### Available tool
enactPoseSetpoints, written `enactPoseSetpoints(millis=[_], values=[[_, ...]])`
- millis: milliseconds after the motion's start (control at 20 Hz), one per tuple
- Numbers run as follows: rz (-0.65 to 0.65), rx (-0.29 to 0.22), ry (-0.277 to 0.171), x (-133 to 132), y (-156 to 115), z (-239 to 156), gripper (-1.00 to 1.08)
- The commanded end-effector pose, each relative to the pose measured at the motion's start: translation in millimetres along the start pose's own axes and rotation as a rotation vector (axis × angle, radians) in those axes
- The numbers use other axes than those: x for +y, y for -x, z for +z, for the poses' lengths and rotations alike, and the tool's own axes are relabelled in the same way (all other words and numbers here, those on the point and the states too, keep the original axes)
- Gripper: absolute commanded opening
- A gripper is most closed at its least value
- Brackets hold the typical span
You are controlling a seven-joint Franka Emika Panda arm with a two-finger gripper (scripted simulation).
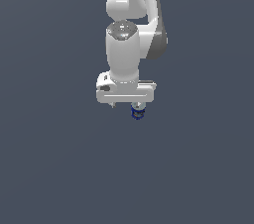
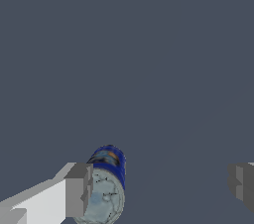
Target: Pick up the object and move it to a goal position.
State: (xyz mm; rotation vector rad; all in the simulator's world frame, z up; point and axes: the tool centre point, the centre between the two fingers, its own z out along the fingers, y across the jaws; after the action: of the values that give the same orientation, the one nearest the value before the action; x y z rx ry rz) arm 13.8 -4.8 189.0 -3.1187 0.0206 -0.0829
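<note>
Only the object (image 2: 106, 188) stands between the tool's (image 2: 158, 186) wide-apart fingers.

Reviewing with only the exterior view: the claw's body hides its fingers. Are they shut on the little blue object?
Observer: No. In the wrist view the claw is wide open, fingers far apart.
Operator: Where is the object between them?
Observer: The object is right beside one finger, well off-centre. I cannot tell if they touch.
Operator: Which way is it turned?
Observer: Its pale grey-blue end faces the wrist camera.
</note>
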Motion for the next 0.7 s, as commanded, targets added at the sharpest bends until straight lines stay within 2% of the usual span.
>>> enactPoseSetpoints(millis=[0,650], values=[[0.0,0.0,0.0,0.0,0.0,0.0,1.0],[-0.013,-0.002,0.004,-2.1,0.7,5.9,1.0]])
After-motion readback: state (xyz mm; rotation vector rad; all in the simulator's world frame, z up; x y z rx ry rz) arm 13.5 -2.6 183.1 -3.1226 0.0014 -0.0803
